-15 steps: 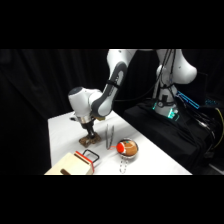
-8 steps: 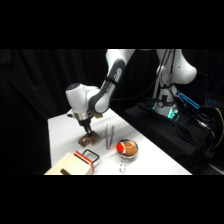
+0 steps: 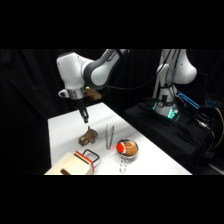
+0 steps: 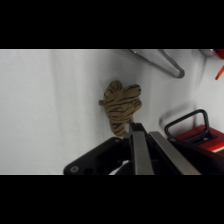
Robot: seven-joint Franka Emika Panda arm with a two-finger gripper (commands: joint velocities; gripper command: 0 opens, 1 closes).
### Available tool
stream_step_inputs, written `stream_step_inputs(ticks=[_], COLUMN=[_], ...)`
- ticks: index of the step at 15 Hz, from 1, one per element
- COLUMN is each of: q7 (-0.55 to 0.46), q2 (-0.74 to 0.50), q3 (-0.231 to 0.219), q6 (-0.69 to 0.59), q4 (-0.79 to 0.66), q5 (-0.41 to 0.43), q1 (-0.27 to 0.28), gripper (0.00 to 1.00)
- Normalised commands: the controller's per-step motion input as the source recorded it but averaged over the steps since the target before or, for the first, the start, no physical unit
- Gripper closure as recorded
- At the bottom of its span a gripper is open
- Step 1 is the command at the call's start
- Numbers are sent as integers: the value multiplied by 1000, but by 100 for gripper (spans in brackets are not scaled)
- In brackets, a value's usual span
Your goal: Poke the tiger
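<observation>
Claw lifted off tiger, poke likely done.
Side: claw (image 3: 85,119) has risen since a second ago, now above tiger (image 3: 87,137) mid-bench (image 3: 62,127), tongs (image 3: 109,136) beside.
Wrist: fingers (image 4: 138,150) pressed together, holding nothing; tiger (image 4: 121,108) just past tips.

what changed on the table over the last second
The gripper has lifted off the tiger and now hangs just above it, fingers shut and holding nothing. The tiger, tongs, ball and box stayed where they were.
</observation>
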Motion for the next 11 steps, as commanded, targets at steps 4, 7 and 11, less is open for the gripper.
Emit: stream_step_inputs(ticks=[4,7,11], q7=[-72,-66,118], q2=[-431,-358,-330], q3=[-12,-14,-28], q6=[-251,-151,-86], q4=[-142,-161,-196], q5=[33,51,-1], q1=[42,43,82], gripper=[41,16,0])
